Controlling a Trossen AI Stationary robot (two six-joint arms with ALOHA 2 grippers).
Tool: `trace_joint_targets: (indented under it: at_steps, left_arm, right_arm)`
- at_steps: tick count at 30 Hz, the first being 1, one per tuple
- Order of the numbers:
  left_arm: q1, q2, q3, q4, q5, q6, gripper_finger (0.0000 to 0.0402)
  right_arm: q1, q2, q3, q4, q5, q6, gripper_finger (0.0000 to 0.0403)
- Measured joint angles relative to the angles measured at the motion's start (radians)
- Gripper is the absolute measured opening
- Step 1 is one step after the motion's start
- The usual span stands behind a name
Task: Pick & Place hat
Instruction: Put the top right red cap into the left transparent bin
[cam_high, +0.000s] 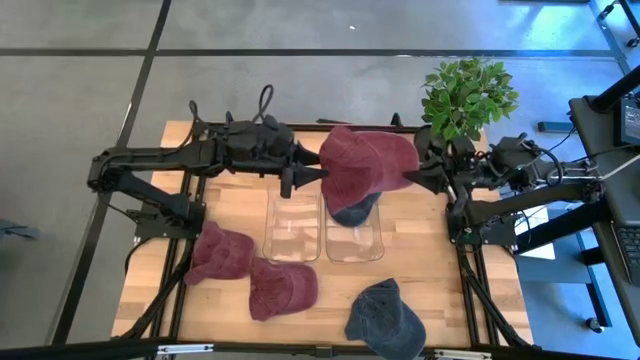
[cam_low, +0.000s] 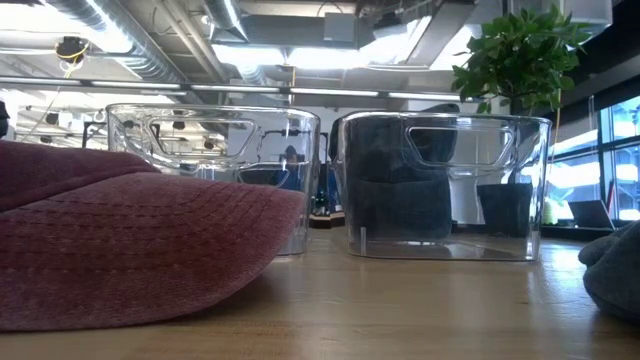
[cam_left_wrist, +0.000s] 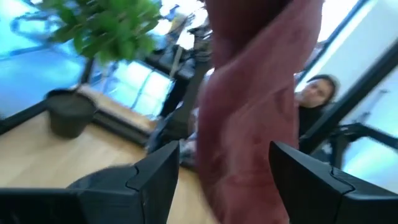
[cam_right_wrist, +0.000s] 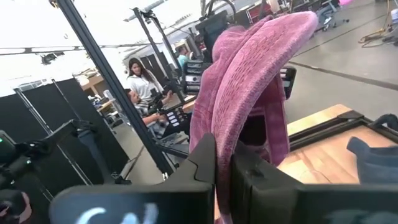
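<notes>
A maroon hat (cam_high: 365, 165) hangs in the air over the right one of two clear bins (cam_high: 353, 238). A blue hat (cam_high: 355, 212) lies inside that bin. My right gripper (cam_high: 412, 178) is shut on the maroon hat's right side. My left gripper (cam_high: 300, 178) is at the hat's left side and is open; in the left wrist view its fingers (cam_left_wrist: 155, 180) stand on either side of the hat (cam_left_wrist: 255, 124) with gaps. I cannot tell whether it touches the cloth. My right gripper (cam_right_wrist: 222, 155) pinches a folded edge of the maroon hat (cam_right_wrist: 231, 134) between its two fingers. It comes level from the table's right side. The hat is lifted clear above the right bin, with its crown spread toward the left gripper.
Two more maroon hats (cam_high: 222, 252) (cam_high: 283, 288) lie on the table's near left, and another blue hat (cam_high: 385, 318) lies near the front edge. The left clear bin (cam_high: 292, 228) stands beside the right one. A potted plant (cam_high: 468, 95) sits at the far right corner. A person (cam_right_wrist: 140, 78) is beyond the table.
</notes>
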Motion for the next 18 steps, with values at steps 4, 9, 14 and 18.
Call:
trace_joint_targets:
  at_steps: [4,9,14,18]
  left_arm:
    - [-0.001,0.01,0.0,0.035,0.021,0.008,0.0236]
    - [0.0,0.017,0.0,0.025,0.016,0.011,0.0206]
    - [0.0,0.016,0.0,0.031,-0.012,0.043,0.0146]
    - [0.0,0.016,0.0,0.047,-0.015,0.048,0.0086]
  right_arm:
    - [0.0,0.01,0.0,0.024,0.0,-0.004,0.0016]
    - [0.0,0.014,0.0,0.025,0.0,-0.009,0.0016]
    - [0.0,0.014,0.0,0.023,0.001,-0.026,0.0017]
    - [0.0,0.015,0.0,0.023,0.026,-0.029,0.0017]
